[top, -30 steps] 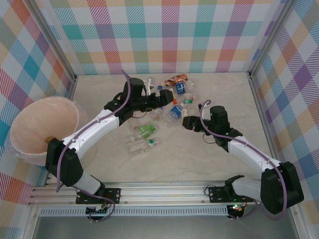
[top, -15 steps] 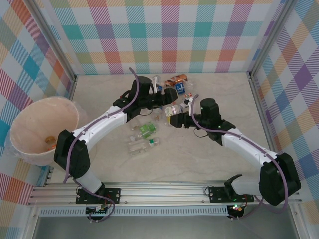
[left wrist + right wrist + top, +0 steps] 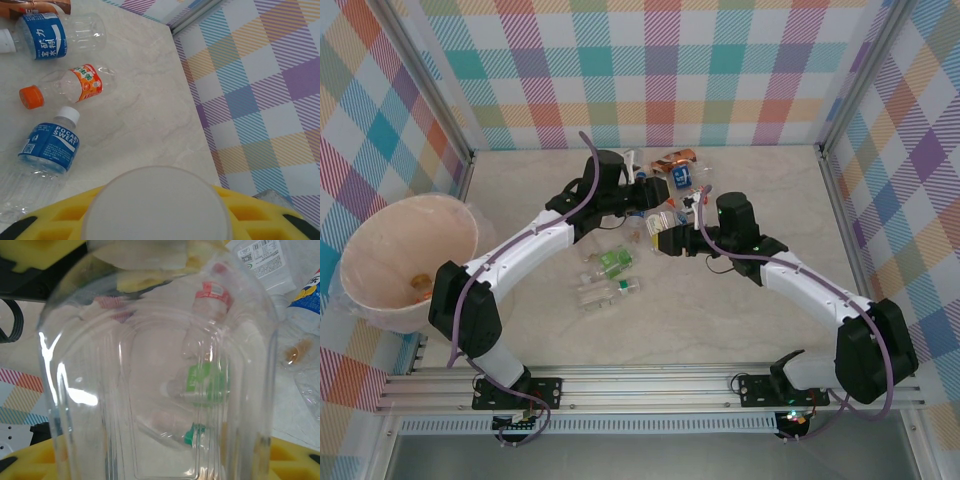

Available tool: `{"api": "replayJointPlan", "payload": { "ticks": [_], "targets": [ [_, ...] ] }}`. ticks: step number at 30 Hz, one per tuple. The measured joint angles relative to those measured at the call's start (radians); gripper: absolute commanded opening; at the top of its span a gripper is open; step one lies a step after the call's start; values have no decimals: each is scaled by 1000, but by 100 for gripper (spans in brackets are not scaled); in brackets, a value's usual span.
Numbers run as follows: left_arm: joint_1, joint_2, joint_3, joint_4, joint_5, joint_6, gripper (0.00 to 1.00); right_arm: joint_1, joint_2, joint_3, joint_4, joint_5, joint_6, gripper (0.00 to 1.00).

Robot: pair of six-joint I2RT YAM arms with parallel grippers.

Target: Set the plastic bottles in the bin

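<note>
The plastic bottles lie in a loose heap at the middle back of the table. Among them are a blue-label one (image 3: 682, 178), a green-label one (image 3: 613, 262) and a green-capped one (image 3: 610, 292). My left gripper (image 3: 653, 192) is high above the heap, its yellow pads (image 3: 260, 217) shut on a bottle whose round white end (image 3: 157, 205) faces the wrist camera. My right gripper (image 3: 667, 240) is just in front of it, shut on a clear ribbed bottle (image 3: 160, 380) between its yellow pads (image 3: 30, 460). The bin (image 3: 360, 240) stands at the far left.
In the left wrist view, blue-label (image 3: 50, 37), orange-label (image 3: 70, 86) and Pocari Sweat (image 3: 47, 150) bottles lie on the marble top. Checked walls enclose the table on three sides. The two grippers are very close together. Something orange lies inside the bin (image 3: 418, 285).
My left gripper has stayed high above the heap and gone from wide open to shut on a bottle. My right arm has carried its clear bottle leftward toward the left gripper.
</note>
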Motion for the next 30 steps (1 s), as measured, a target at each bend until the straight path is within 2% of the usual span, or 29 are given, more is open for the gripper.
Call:
{"api": "replayJointPlan", "payload": {
  "ticks": [4,7,9,17,23,30],
  "targets": [
    [0,-2,0,-5,-8,4,36,0,0,1,-6,1,0,69],
    [-5,-8,0,-25,-35,37,36,0,-6,4,-29,22,-23,84],
    [-5,-15,0,-43,-60,53,36,0,-26,5,-50,42,-41,100],
    [-5,-76,0,-84,-146,84,35,0,-167,-6,-94,171,-84,100],
    [11,-120,-1,-139,-213,97,35,0,-291,-96,-70,354,-76,100],
    [64,-212,-14,-216,-290,116,35,0,-354,-182,-34,578,-35,100]
  ]
}}
